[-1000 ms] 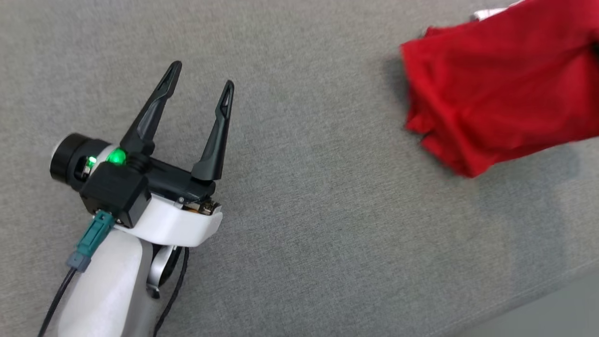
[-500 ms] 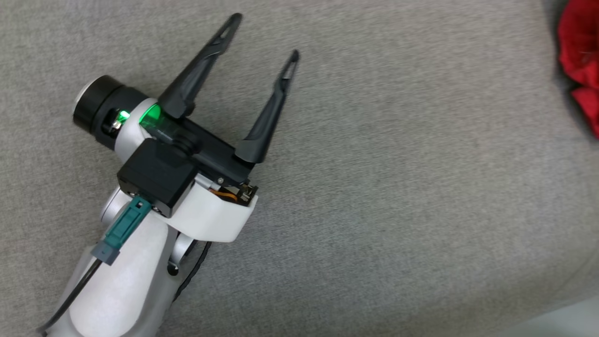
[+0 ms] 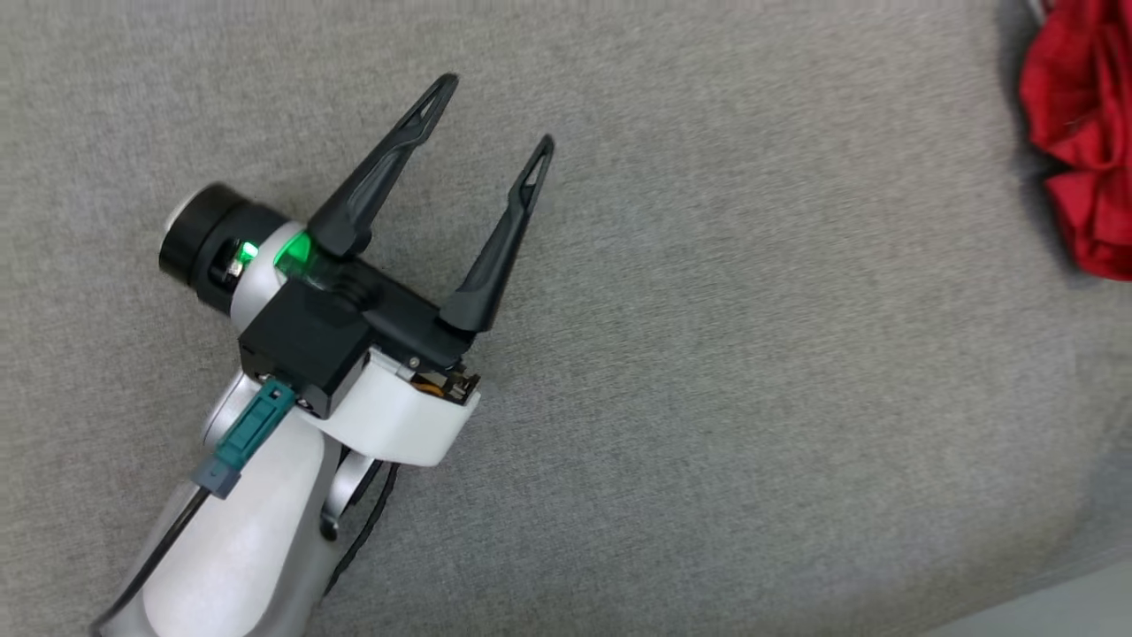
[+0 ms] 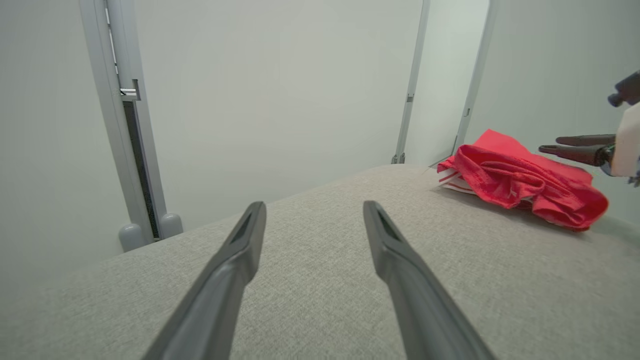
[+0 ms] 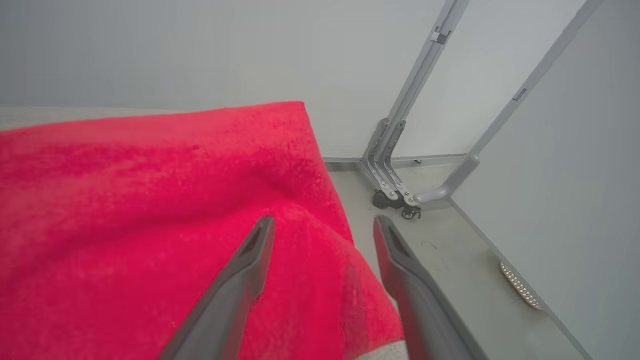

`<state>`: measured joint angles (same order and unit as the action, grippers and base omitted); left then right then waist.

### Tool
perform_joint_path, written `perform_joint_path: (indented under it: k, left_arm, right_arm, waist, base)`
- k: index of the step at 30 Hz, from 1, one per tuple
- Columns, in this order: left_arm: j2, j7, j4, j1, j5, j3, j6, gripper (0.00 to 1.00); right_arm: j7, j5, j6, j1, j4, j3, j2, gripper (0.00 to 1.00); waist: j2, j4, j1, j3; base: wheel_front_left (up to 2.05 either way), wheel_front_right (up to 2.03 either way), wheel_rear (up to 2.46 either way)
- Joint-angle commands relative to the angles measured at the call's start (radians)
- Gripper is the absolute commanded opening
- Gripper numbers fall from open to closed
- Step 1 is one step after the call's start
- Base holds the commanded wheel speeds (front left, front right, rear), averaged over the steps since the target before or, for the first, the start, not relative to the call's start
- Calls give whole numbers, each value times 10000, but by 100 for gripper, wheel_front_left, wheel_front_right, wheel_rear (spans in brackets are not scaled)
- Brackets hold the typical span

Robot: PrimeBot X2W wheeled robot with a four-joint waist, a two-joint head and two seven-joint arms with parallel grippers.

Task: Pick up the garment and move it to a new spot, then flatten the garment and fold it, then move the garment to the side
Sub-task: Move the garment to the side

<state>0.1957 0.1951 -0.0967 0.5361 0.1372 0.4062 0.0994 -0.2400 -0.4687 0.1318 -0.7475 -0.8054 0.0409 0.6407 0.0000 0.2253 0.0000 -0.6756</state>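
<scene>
Leftmost, the left pincer [image 3: 496, 111] hangs spread wide and empty above the grey fabric-covered table [image 3: 707, 398], while the crumpled red cloth garment [image 3: 1079, 133] lies at the table's far right edge, under the right pincer [image 5: 325, 220], likewise parted wide and gripping nothing.

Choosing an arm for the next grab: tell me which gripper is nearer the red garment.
Right. The right gripper hangs open above the red garment, at its edge. The left gripper is open over the grey table, far to the garment's left.
</scene>
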Motion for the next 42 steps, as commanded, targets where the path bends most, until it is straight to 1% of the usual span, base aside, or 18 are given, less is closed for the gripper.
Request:
perform_joint_path:
  k: [1,4,5,10,12,15,19,22,25,26,31,36,42]
  left_arm:
    - [67,83,122,-246,124,-79,-70,100]
    - [114,152,262,-652,314,-240,-241,100]
    - [146,198,286,-933,422,-357,-349,100]
    - [183,300,350,-1606,721,-652,-666,100]
    - [176,341,394,-1849,816,-755,-759,100]
    - [171,398,493,-2184,961,-901,-918,100]
    - [110,480,698,-2613,1179,-1072,-1075,100]
    - [73,538,887,-2920,1299,-1238,-1229,100]
    - [-11,601,1005,-3274,1424,-1399,-1390,100]
    - [-11,601,1005,-3274,1424,-1399,-1390,100]
    - [0,626,1194,-3944,1652,-1751,-1661,100]
    - [92,663,1448,-4589,1913,-2078,-1747,100]
    - [164,652,1659,-5369,2129,-2200,-1825,100]
  right_arm:
    - [-172,-150,-21,423,345,-146,-251,100]
    - [-255,-192,-21,1224,1389,-425,-786,100]
    - [-258,-83,-21,1812,2461,-842,-1152,100]
    - [-253,530,-21,3403,4817,-1341,-2349,100]
    - [-254,815,-20,3962,5620,-1384,-2775,100]
    - [-235,1181,-20,4657,6563,-1153,-3333,100]
    - [172,1491,-20,5399,7601,-813,-3952,100]
    - [547,1675,-20,5858,8175,-612,-4232,100]
    - [843,1824,-17,6286,8555,-448,-4375,100]
    - [843,1824,-17,6286,8555,-448,-4375,100]
    - [1323,2014,-15,6903,8943,-242,-4484,100]
    - [1612,2099,-15,7392,9033,-162,-4619,100]
    - [1916,2234,-15,7988,8936,-108,-4674,100]
  waist:
    - [0,207,0,617]
    - [0,375,0,1170]
    - [0,445,0,1509]
    - [0,396,0,2281]
    - [0,246,0,2571]
    - [0,-73,0,2896]
    - [0,-732,0,3302]
    - [0,-1326,0,3574]
    - [0,-1844,0,3894]
    - [0,-1844,0,3894]
    - [0,-2430,0,4460]
    - [0,-2644,0,5108]
    - [0,-2617,0,5946]
  base:
    - [0,0,0]
    - [0,0,0]
    - [0,0,0]
    - [0,0,0]
    - [0,0,0]
    - [0,0,0]
    - [0,0,0]
    - [0,0,0]
    - [0,0,0]
    - [0,0,0]
    - [0,0,0]
    - [0,0,0]
    - [0,0,0]
